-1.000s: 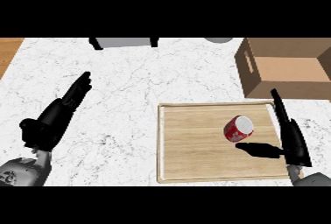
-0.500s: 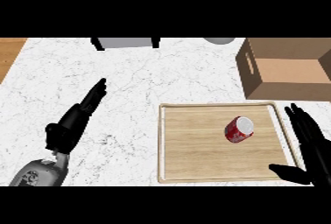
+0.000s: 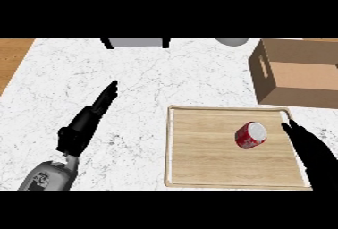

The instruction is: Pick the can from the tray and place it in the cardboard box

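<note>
Down on the wooden tray [image 3: 198, 174], toward its right half, the red can [image 3: 251, 135] stands upright, silver end turned up. Any label on it is too small to read. Nothing has hold of it.

Just to its right comes the right hand [image 3: 311, 150], black, fingers straight and pointing up over the tray's right rim, near the can but apart from it. Its wrist and forearm are cut off at the lower right edge, so the thumb is hard to make out.

Over on the left, the left hand [image 3: 86, 123] rests above the marble worktop [image 3: 165, 76], fingers straight and close together, pointing up and right, holding nothing. Its grey forearm runs off the bottom edge.

Up at the right, the cardboard box [image 3: 297, 74] stands open-topped with a slot handle in its near side wall; its right part is cut by the frame. A strip of bare worktop separates box and tray.

Along the top edge, a grey object with dark legs [image 3: 137, 42] and a pale round thing [image 3: 232, 41] are both cropped, neither identifiable. Wood floor [image 3: 12, 58] shows at far left.
</note>
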You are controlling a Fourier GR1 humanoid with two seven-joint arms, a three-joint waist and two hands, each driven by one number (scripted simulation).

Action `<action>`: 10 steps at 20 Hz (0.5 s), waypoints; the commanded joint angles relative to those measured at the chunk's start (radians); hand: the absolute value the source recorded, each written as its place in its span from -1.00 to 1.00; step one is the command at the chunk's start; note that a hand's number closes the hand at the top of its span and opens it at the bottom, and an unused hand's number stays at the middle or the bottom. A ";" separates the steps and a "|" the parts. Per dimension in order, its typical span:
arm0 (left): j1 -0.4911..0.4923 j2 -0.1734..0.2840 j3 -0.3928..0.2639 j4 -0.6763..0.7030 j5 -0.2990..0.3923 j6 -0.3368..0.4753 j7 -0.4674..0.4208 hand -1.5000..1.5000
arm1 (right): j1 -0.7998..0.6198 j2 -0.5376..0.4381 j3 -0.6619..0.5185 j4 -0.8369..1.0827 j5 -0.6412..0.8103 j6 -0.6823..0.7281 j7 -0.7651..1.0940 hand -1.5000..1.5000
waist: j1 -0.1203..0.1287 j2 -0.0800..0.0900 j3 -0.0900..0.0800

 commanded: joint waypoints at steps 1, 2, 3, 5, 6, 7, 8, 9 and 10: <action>-0.041 -0.008 0.022 0.021 0.007 -0.020 0.010 0.00 | -0.060 0.020 -0.008 -0.179 -0.054 0.167 0.255 -1.00 | 0.024 0.006 0.004; -0.015 -0.026 0.011 0.072 -0.015 -0.024 -0.062 0.00 | -0.060 0.027 -0.030 -0.167 -0.080 0.185 0.267 -1.00 | 0.024 0.008 0.005; -0.043 -0.038 0.014 0.124 -0.030 -0.033 -0.084 0.00 | -0.061 0.109 0.029 -0.150 0.003 0.155 0.295 -1.00 | 0.023 0.008 0.005; -0.028 -0.029 0.038 0.056 0.003 -0.051 -0.039 0.00 | -0.159 0.159 -0.001 -0.142 -0.037 0.240 0.371 -1.00 | 0.034 0.008 0.005; -0.124 -0.088 0.003 0.064 -0.039 0.000 0.059 0.00 | -0.172 0.197 0.024 -0.106 0.000 0.228 0.362 -1.00 | 0.030 0.008 0.006; -0.010 -0.046 0.004 -0.028 -0.042 -0.023 0.043 0.00 | -0.179 0.222 -0.021 -0.021 -0.027 0.230 0.273 -1.00 | 0.037 0.007 0.007; -0.044 -0.047 0.031 0.045 -0.029 -0.050 -0.001 0.00 | -0.205 0.272 0.035 0.005 0.024 0.243 0.311 -1.00 | 0.036 0.008 0.006; -0.056 -0.026 0.044 0.005 0.004 -0.080 0.038 0.00 | -0.265 0.321 0.061 0.071 0.047 0.244 0.322 -1.00 | 0.044 0.008 0.006; -0.044 -0.049 0.036 0.018 -0.022 -0.067 0.014 0.00 | -0.239 0.308 0.005 0.105 0.011 0.256 0.252 -1.00 | 0.036 0.008 0.006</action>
